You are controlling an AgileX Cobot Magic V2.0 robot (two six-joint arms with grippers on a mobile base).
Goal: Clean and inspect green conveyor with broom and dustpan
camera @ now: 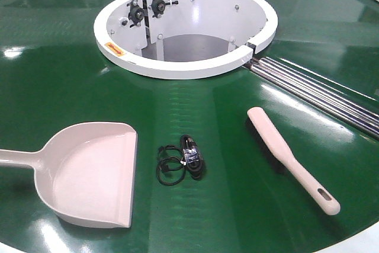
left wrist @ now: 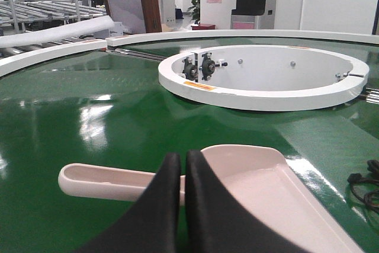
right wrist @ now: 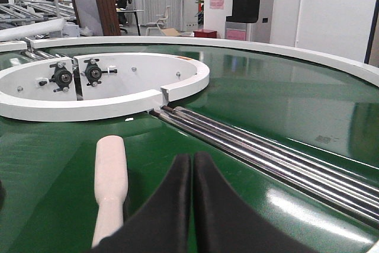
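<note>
The front view looks steeply down on the white ring (camera: 177, 69) from nearby. Both wrist views skim low over the belt (left wrist: 89, 117), facing that ring from either side.

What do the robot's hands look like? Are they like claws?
The left gripper and the right gripper look alike. Each is a pair of smooth, matte black fingers, narrow and rounded at the tips and wider toward the camera. No cables, stickers or writing show on them. The arms themselves are out of view.
</note>
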